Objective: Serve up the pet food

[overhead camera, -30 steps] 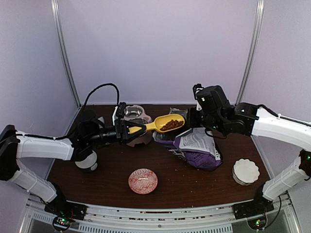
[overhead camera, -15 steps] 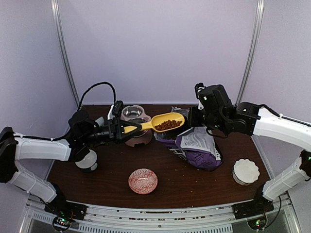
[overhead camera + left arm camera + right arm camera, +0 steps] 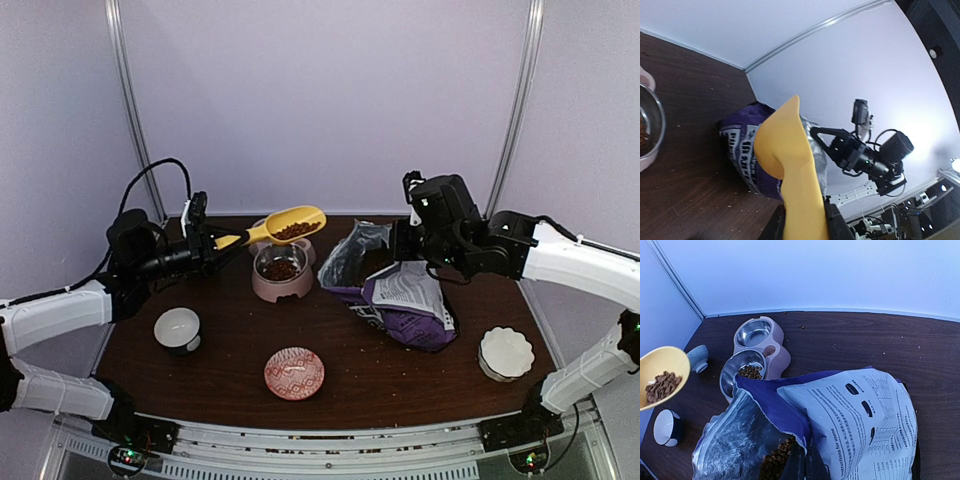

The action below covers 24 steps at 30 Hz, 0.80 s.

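1. The dark brown wooden table (image 3: 400, 370) stands between pale lilac walls.
2. A large purple puppy-food bag (image 3: 400, 300) lies right of centre with its mouth facing left. The right gripper (image 3: 397, 250) is pinched together on its upper edge.
3. Small brown kibble pellets (image 3: 297, 230) sit in a yellow plastic scoop (image 3: 270, 232). Its long axis runs left-right, bowl end right, raised beside a pink double feeder (image 3: 281, 290).
4. The left gripper (image 3: 215, 243), left of the kibble, is clamped on the scoop's handle.

I see the feeding bowl (image 3: 266, 291) at the back of the desk (image 3: 400, 385), with pet food (image 3: 281, 269) in it. The scoop (image 3: 268, 231) is above it, with more food inside. The bag (image 3: 400, 300) lies to the right. In front sit a cup (image 3: 177, 328) on the left, a small plate (image 3: 294, 373) in the middle and a dish (image 3: 505, 352) on the right.
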Each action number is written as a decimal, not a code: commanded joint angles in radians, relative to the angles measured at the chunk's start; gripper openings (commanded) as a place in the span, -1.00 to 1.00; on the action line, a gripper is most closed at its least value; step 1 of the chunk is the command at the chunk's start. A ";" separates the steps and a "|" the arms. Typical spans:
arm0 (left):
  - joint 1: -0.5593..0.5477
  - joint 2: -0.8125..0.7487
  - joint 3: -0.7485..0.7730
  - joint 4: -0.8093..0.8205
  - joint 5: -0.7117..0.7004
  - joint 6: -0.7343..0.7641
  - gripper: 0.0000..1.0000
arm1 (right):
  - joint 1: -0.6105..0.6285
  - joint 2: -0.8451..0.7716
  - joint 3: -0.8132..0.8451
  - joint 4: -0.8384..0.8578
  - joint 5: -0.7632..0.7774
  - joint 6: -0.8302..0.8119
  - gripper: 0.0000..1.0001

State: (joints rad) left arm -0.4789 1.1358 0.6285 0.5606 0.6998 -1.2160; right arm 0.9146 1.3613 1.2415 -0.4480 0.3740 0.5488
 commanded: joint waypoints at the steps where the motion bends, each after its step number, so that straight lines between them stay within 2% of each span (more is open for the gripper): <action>1: 0.091 -0.035 0.056 -0.254 -0.036 0.122 -1.00 | -0.015 -0.028 -0.019 -0.005 0.024 -0.001 -1.00; 5: 0.168 -0.019 0.075 -0.360 -0.044 0.202 -1.00 | -0.015 -0.023 -0.022 0.003 0.016 0.000 -1.00; 11: 0.250 0.064 0.128 -0.390 -0.002 0.265 -1.00 | -0.016 -0.018 -0.020 0.014 -0.003 -0.004 -1.00; 24: 0.297 0.229 0.297 -0.578 0.025 0.492 -1.00 | -0.017 -0.007 -0.010 0.013 -0.006 -0.007 -1.00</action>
State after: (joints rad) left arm -0.1886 1.3361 0.8711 0.0284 0.6918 -0.8326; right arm 0.9096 1.3579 1.2320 -0.4290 0.3435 0.5480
